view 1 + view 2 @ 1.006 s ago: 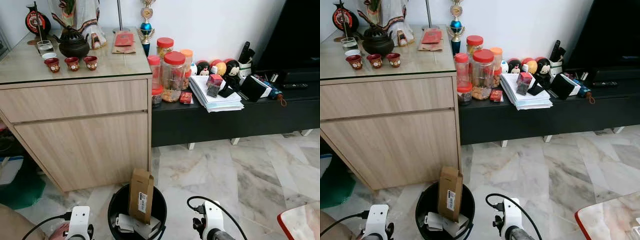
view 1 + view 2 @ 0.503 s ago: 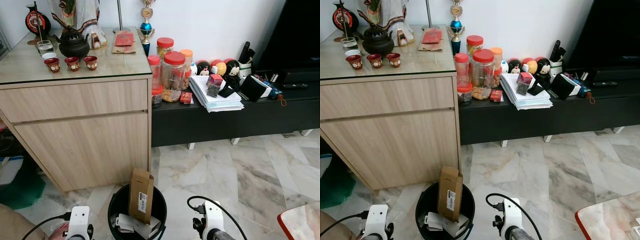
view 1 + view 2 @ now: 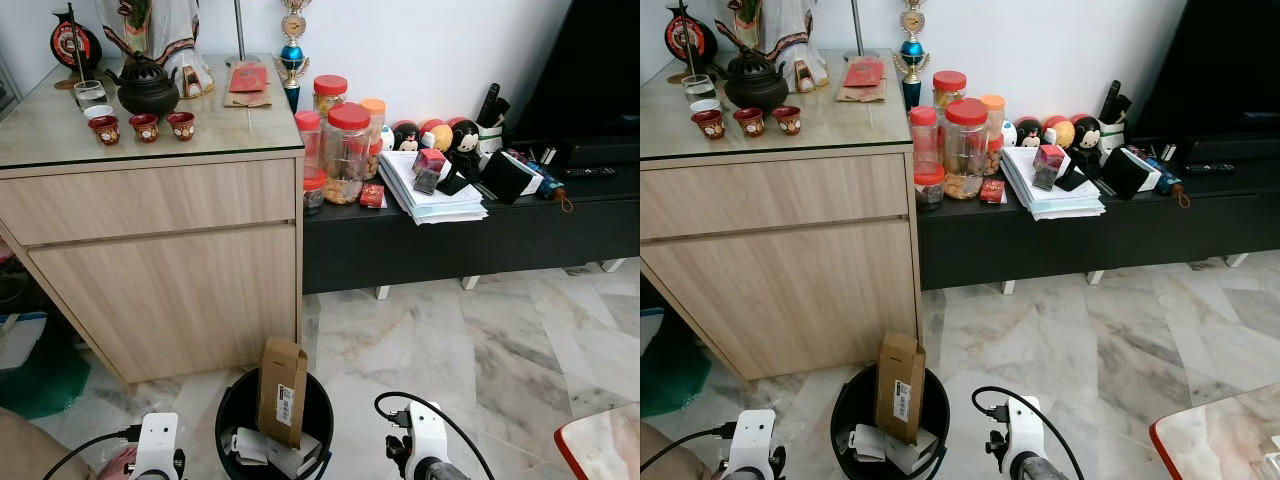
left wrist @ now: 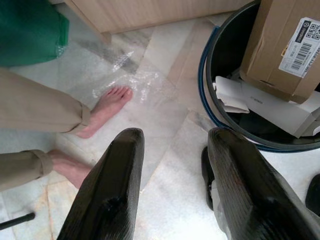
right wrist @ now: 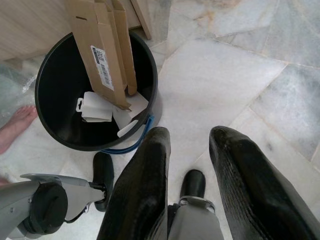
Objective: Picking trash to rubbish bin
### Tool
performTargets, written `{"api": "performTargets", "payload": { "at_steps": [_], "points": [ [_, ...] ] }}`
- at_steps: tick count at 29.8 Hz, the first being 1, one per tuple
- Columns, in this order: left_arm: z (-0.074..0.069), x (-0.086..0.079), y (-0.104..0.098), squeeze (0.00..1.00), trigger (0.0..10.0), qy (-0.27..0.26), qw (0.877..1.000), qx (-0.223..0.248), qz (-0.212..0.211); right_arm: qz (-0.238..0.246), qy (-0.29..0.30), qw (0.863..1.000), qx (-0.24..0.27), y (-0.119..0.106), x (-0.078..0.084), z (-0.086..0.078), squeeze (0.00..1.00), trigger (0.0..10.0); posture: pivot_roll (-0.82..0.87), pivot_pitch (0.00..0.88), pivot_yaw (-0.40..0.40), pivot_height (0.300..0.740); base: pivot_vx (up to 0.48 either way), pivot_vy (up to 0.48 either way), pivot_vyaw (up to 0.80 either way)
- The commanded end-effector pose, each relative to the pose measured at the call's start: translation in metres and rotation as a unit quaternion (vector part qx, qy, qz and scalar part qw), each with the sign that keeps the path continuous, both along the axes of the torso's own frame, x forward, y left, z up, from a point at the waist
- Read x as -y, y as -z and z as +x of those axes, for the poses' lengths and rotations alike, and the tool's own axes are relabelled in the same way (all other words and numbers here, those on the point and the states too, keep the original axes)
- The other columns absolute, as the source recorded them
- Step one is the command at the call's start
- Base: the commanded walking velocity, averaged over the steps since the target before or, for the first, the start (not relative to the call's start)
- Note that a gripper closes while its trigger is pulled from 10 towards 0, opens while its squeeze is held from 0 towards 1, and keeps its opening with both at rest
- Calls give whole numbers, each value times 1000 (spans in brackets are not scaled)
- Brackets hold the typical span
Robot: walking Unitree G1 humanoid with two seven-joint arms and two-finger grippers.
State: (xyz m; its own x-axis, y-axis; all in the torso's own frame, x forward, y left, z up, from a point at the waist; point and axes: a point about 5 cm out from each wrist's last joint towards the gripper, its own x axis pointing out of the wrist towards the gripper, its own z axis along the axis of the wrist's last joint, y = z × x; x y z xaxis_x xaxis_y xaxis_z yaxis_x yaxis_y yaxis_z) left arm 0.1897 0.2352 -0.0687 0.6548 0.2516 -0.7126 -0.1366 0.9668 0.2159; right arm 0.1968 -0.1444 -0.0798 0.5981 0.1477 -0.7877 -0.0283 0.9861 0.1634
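Black plastic rubbish bin [image 3: 240,420] is sitting on the marble floor [image 3: 470,350], just in front of the wooden cabinet [image 3: 160,260]. A brown cardboard box [image 3: 283,390] is standing upright in the bin, rising above its rim, with white paper scraps [image 3: 262,448] lying at its foot. Both arms are hanging low, one wrist on each side of the bin, neither reaching.

Left wrist view: left gripper [image 4: 172,165] is pointing down at the floor beside the bin, fingers spread apart and holding nothing. The bin rim, box and scraps are showing just beyond one finger. A person's bare feet [image 4: 107,107] are standing on the floor near the bin, on the side away from the box.

Right wrist view: right gripper [image 5: 190,150] is hanging over bare marble next to the bin, fingers parted and empty. The box is leaning against the bin's inner wall, barcode label facing out.

Judgement: the trash is looking already deposited. To finish cleanly, I would be keeping both grippers clear of the bin rim and the tall box, so nothing tips, and staying away from the person's feet when stepping off.
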Motion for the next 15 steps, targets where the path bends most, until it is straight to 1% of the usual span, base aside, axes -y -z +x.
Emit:
{"api": "performTargets", "payload": {
  "at_steps": [1,15],
  "points": [
    [-5,-1,3,0,10000,-1,1000,-15,5,1,8,1000,4,-1,2,1,0,10000,34,0,-74,740,0,0,0],
    [-7,-2,4,0,10000,-2,1000,-25,9,0,11,1000,3,-1,2,1,0,10000,33,0,-70,740,0,0,0]
  ]
}}
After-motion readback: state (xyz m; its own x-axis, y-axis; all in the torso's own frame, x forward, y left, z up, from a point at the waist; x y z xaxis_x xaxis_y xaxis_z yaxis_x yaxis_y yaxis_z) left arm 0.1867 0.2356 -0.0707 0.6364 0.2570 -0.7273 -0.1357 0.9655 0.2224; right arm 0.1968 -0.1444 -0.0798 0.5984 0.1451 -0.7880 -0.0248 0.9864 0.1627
